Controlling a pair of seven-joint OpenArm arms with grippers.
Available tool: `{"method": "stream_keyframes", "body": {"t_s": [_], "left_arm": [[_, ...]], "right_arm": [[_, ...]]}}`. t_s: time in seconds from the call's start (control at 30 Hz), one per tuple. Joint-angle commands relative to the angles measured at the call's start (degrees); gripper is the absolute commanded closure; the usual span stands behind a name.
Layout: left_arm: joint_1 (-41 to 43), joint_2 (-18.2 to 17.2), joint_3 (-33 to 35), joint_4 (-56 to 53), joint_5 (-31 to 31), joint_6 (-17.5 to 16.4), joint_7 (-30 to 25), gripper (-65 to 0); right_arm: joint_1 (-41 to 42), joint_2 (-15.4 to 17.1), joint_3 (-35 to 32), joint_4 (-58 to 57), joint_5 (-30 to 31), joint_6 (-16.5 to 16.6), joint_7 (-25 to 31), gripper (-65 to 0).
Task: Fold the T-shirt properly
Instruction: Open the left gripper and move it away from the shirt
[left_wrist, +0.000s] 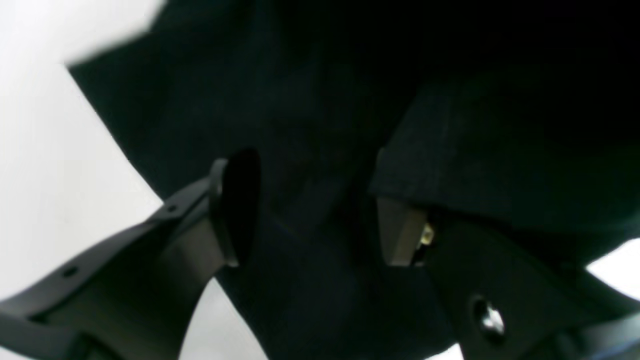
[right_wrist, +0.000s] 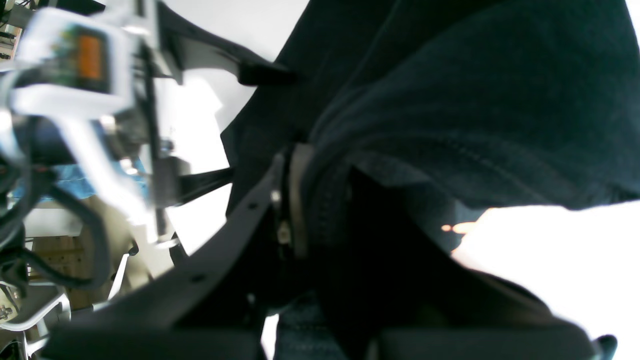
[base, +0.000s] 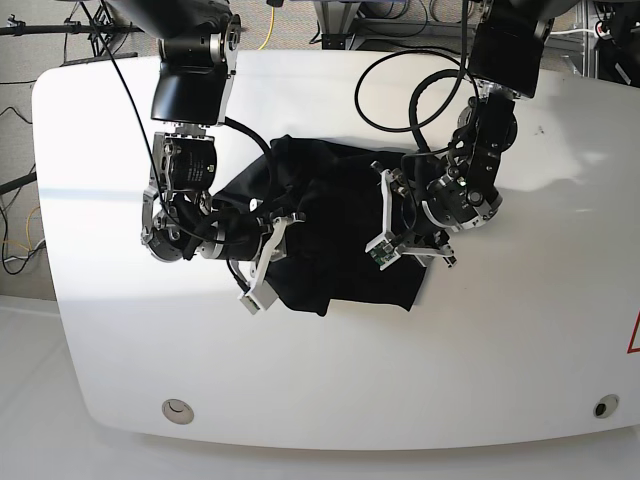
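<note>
The black T-shirt (base: 340, 230) lies bunched in the middle of the white table (base: 500, 350). My right gripper (base: 280, 220) is at the shirt's left edge in the base view. In the right wrist view this gripper (right_wrist: 305, 165) is shut on a fold of the T-shirt (right_wrist: 475, 100), with cloth draped over one finger. My left gripper (base: 405, 225) is at the shirt's right side. In the left wrist view its fingers (left_wrist: 235, 210) stand wide apart, so the gripper (left_wrist: 315, 210) is open. T-shirt (left_wrist: 325, 75) cloth lies between them and hangs over the right finger.
Black cables (base: 420, 90) loop over the table behind the left arm. The table's front edge carries two small round fittings (base: 178, 408). The left arm's white camera mount (right_wrist: 75, 55) shows close by in the right wrist view.
</note>
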Motion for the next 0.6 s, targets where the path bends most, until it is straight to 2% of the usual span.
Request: {"method": "stream_keyframes", "body": {"t_s": [0.0,0.27,0.57], "left_arm": [[-1.1,1.2,-0.4,3.6,-0.4,0.1,-1.3,-34.4],[-0.6,1.8,-6.9,9.3,-0.4,0.1,0.9,-34.4],[-0.6,1.7,-20.6,10.7,-0.4,0.1,0.9,-34.4]], "right_arm": [[1.4,0.0,0.0,0.9,1.8,0.2,1.1,0.0],[1.4,0.0,0.0,0.9,1.7,0.2,1.1,0.0],[1.9,-0.2,-1.5,0.9,1.6,-0.1,1.1,0.0]]}}
